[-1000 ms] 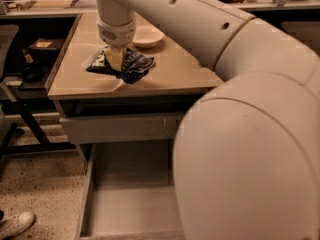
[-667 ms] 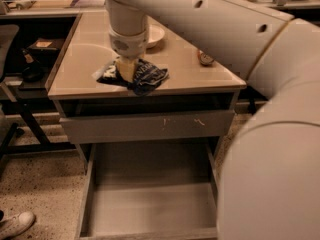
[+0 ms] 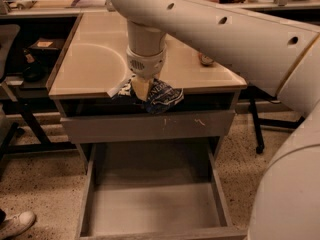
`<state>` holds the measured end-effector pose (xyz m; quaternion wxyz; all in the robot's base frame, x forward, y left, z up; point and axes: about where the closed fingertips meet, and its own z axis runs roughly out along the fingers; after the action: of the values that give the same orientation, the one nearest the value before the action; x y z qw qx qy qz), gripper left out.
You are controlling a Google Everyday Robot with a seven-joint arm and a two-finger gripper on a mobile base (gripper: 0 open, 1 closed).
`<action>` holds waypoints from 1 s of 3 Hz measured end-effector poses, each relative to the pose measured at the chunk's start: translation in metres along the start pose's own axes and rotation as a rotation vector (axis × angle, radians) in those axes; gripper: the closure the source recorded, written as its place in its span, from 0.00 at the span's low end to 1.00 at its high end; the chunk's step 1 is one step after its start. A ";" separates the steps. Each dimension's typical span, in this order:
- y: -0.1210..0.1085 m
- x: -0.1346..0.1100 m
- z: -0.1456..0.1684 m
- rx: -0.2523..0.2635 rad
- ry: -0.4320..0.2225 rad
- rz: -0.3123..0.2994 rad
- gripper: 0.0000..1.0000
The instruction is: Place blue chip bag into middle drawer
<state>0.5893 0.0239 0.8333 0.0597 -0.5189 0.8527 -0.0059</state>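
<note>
My gripper (image 3: 141, 87) hangs from the white arm over the front edge of the counter and is shut on the blue chip bag (image 3: 161, 96). The bag is crumpled navy foil with white lettering and a pale end seam (image 3: 117, 90) sticking out left. It hangs in the air just past the counter's front edge, above the drawers. The middle drawer (image 3: 150, 199) is pulled wide open below, its grey floor bare. A shut drawer front with small white scratch marks (image 3: 150, 126) lies between the bag and the open drawer.
The beige counter top (image 3: 90, 64) carries a small object (image 3: 206, 60) at its right. The big white arm fills the right side of the view. A dark chair (image 3: 15, 49) stands at left. A shoe (image 3: 15, 224) shows at bottom left on the speckled floor.
The gripper has carried the bag forward from the middle of the counter to just past its front edge. The arm has moved right, so it covers less of the drawer.
</note>
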 end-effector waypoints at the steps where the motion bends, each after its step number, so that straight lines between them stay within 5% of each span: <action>1: 0.012 0.024 0.003 -0.030 0.020 0.030 1.00; 3: 0.104 0.153 0.029 -0.238 0.185 0.203 1.00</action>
<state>0.4307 -0.0620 0.7826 -0.0805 -0.4308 0.8973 0.0532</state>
